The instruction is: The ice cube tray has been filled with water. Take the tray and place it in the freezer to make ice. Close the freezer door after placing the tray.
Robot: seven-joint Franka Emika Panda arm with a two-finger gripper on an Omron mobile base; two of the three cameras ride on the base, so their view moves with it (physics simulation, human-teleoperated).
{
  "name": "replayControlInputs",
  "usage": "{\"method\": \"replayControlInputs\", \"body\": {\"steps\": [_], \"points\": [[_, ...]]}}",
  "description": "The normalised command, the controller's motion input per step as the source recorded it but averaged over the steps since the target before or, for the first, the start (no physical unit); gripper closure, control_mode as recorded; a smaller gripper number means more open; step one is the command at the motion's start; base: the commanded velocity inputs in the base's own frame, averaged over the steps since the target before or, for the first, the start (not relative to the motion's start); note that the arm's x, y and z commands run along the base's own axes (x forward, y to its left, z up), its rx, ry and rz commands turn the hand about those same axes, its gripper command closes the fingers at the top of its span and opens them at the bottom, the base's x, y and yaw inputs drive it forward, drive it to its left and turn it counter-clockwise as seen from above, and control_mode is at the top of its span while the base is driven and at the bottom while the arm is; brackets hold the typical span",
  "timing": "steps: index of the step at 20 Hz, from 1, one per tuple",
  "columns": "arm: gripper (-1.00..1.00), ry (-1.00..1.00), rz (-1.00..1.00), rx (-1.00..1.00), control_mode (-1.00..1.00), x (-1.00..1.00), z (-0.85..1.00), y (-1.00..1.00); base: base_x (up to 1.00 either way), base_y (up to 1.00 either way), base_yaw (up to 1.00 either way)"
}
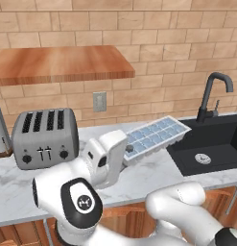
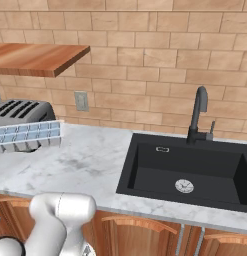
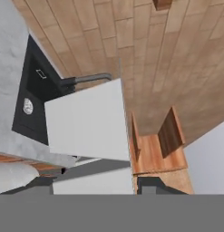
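The ice cube tray (image 1: 156, 136) is a long white rectangle with pale blue water (image 1: 153, 130) in its cells. It hangs just above the marble counter (image 1: 144, 175), between the toaster and the sink. My gripper (image 1: 123, 156) is shut on the tray's near left end, with the white hand below and left of it. From the right base view the tray (image 2: 27, 136) floats in front of the toaster. The hand view has the tray's plain white underside (image 3: 86, 122) between my fingertips (image 3: 152, 183). The freezer and the freezer door are out of view.
A grey four-slot toaster (image 1: 44, 137) stands on the counter to the left. A black sink (image 1: 211, 144) with a dark faucet (image 1: 213, 93) lies to the right. A wooden shelf (image 1: 57, 65) hangs on the brick wall above the toaster. Wooden cabinets run under the counter.
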Motion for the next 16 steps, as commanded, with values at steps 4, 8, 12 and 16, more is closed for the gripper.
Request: {"method": "replayControlInputs", "body": {"steps": [4, 8, 12, 16], "points": [[1.0, -0.03, -0.43, 0.0, -1.0, -0.25, 0.0, 0.01, 0.0, 0.0, 0.0], [1.0, 0.0, -0.15, 0.0, 1.0, -0.07, 0.0, 0.0, -0.26, 0.0, -0.51], [1.0, 0.0, 0.0, 0.0, 1.0, 0.0, 0.0, 0.0, -0.34, 0.0, -0.8], [1.0, 0.0, 0.0, 0.0, 1.0, 0.0, 0.0, 0.0, -0.21, 0.0, -0.84]]}}
